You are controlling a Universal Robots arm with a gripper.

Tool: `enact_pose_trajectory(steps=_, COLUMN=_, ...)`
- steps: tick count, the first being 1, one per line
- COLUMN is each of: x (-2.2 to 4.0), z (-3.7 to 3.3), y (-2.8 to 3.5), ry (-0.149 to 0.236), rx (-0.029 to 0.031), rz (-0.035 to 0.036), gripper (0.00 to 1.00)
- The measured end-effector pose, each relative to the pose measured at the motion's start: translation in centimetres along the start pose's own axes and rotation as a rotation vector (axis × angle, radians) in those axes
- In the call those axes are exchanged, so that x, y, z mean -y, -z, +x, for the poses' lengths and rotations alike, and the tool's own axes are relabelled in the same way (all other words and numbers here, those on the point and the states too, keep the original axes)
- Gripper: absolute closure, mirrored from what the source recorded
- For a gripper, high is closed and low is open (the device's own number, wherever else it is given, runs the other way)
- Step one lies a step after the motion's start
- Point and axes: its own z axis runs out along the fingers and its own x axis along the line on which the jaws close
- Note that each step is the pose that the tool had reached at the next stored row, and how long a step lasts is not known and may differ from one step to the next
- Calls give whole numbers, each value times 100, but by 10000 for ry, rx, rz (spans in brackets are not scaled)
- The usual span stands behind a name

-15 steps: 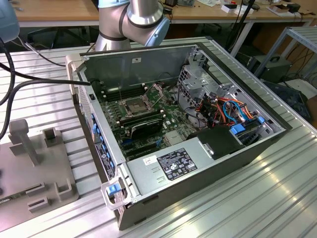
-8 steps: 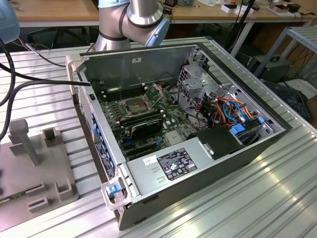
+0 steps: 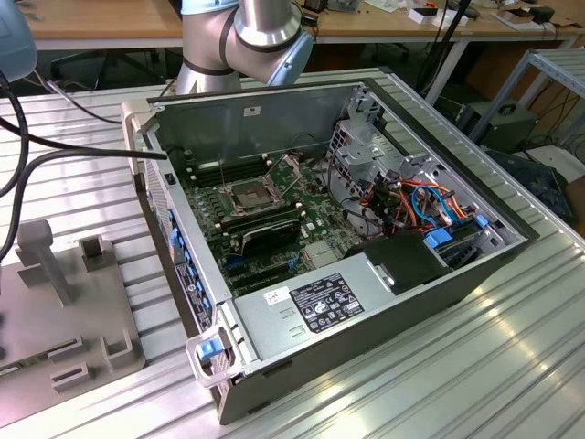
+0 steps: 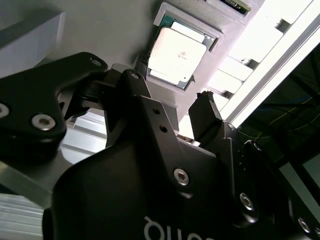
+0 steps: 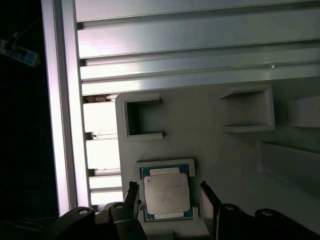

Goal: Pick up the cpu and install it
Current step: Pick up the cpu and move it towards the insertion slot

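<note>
One cpu (image 5: pixel 166 194) lying in a grey holder (image 5: pixel 225 150), pincer (image 5: pixel 169 188) spread wide, straddling it

A: Which colour has the cpu (image 5: pixel 167 195)?
B: Pale silver-grey on top, with a green-blue border. The tray (image 5: pixel 225 145) is plain light grey.
A: And the gripper (image 5: pixel 169 189)?
B: Black, with silver screws (image 4: pixel 181 175).
A: The table (image 3: pixel 475 366)?
B: Silver metal with long stripes. The board (image 3: pixel 315 224) in the grey case (image 3: pixel 265 119) is green, the cables (image 3: pixel 430 197) orange, red and blue. The label (image 3: pixel 324 300) is black with white print.
</note>
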Motion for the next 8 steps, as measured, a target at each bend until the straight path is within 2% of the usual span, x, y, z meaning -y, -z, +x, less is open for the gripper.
enact_pose_trajectory(steps=4, x=1, z=-2, y=-59, ry=-1, rx=-3, rz=2, gripper=40)
enact_pose_trajectory(steps=8, x=2, z=-3, y=-84, ry=0, rx=-2, rz=2, gripper=40)
